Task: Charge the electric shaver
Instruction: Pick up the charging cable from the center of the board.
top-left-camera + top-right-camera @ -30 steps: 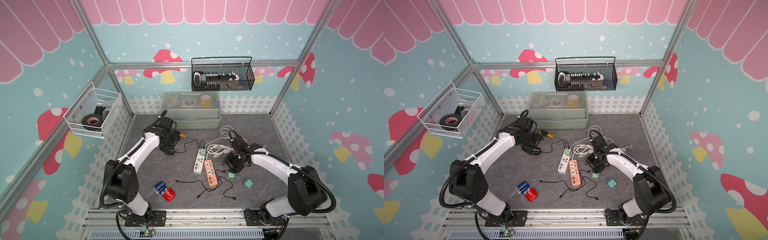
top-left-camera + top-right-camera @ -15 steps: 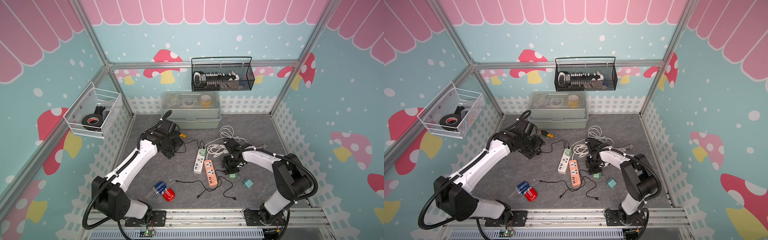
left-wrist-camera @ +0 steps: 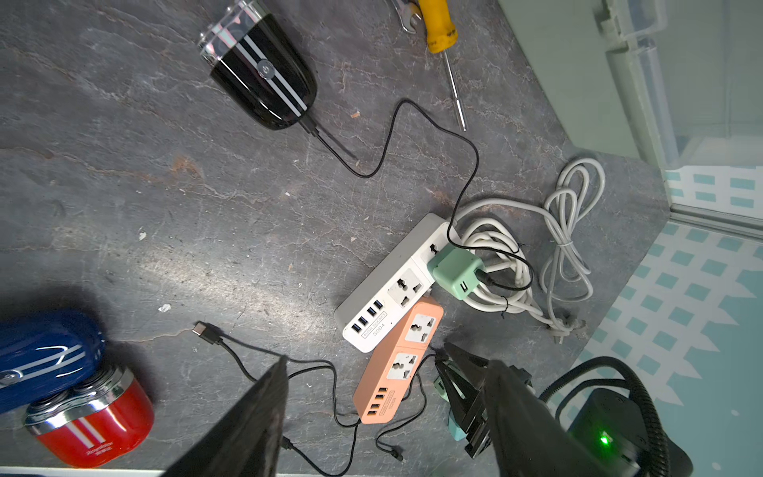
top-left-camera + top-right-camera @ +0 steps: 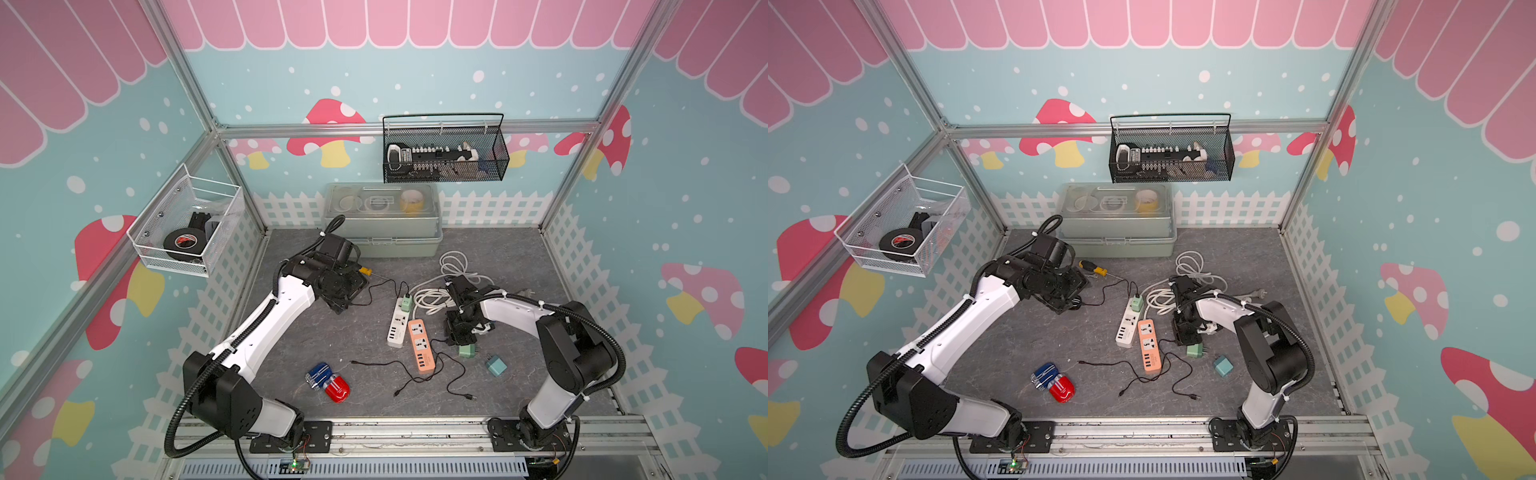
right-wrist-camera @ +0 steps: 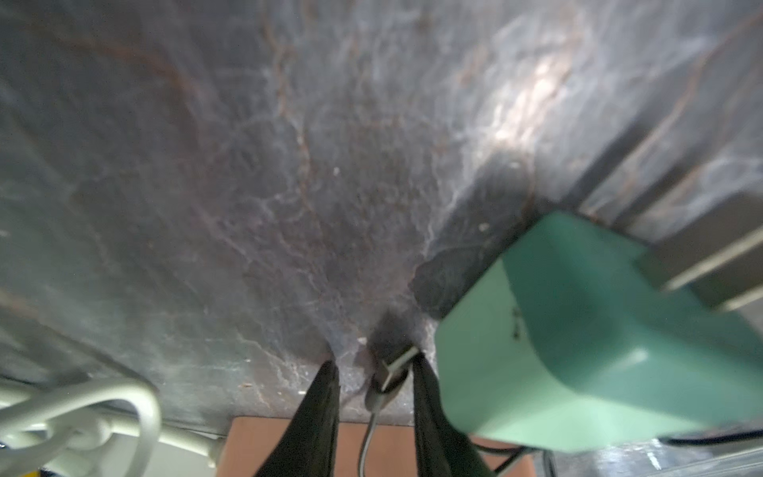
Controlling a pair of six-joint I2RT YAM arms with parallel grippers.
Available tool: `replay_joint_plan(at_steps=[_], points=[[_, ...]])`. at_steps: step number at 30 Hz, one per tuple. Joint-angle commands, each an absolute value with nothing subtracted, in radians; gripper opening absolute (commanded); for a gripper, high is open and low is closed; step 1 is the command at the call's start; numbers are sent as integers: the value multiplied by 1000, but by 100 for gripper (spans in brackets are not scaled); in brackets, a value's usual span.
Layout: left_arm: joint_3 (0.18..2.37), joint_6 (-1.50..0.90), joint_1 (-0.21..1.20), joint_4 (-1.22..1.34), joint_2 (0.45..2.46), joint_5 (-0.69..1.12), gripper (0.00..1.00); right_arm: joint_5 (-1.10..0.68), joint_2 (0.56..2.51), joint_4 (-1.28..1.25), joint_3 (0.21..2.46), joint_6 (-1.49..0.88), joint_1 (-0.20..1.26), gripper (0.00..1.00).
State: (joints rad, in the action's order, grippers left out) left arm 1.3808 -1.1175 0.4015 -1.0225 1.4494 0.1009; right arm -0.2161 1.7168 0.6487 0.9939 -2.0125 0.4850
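- Task item: the black shaver (image 3: 260, 70) lies on the mat below the left pincer (image 3: 386, 363), well clear of its fingers.
- Left pincer: released. Its jaws stand wide apart with nothing between them.
- Done, as far as can be seen: a black cable (image 3: 330, 144) enters the shaver's base. It runs away from the left pincer to a plugged green adapter (image 3: 454, 270) seated in the white power strip (image 3: 388, 297). That chain looks complete.
- Right pincer (image 5: 375, 361): low at the mat, just beside the orange power strip (image 4: 422, 345). Its jaws stand narrow around a metal USB plug (image 5: 394, 363). The plug lies against one finger with a gap at the other, so I cannot tell whether it is pinched.
- A loose green adapter (image 5: 578, 351) lies just beside the right pincer's outer finger, in no socket.
- Red shaver (image 3: 88, 417) and blue shaver (image 3: 45, 355): touching each other, well apart from both pincers, with no lead attached.
- Outstanding, in my judgement: the second lead seems meant for one of these two. If so, its plug, the loose adapter and the shaver end all remain to be connected.
- Power supply: the white cord (image 3: 495, 247) lies coiled behind the right pincer, and a mains plug (image 3: 572, 328) rests loose on the mat. Whether the white strip is live cannot be seen.
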Motion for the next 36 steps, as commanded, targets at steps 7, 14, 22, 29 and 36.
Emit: replay_joint_plan(at_steps=[7, 14, 22, 29, 36], points=[[1445, -1092, 405, -1055, 1435, 46, 68, -142, 1790, 692, 976, -2003, 476, 0], [1460, -1081, 418, -998, 1433, 112, 62, -87, 1624, 703, 1066, -1949, 469, 0], [1450, -1333, 467, -750, 1479, 393, 65, -97, 1409, 520, 1115, -1922, 471, 0], [1320, -1843, 585, -327, 1520, 459, 75, -83, 1348, 215, 1063, -1950, 471, 0], [1183, -2224, 707, 62, 1588, 304, 77, -95, 1295, 84, 982, -2002, 472, 0]])
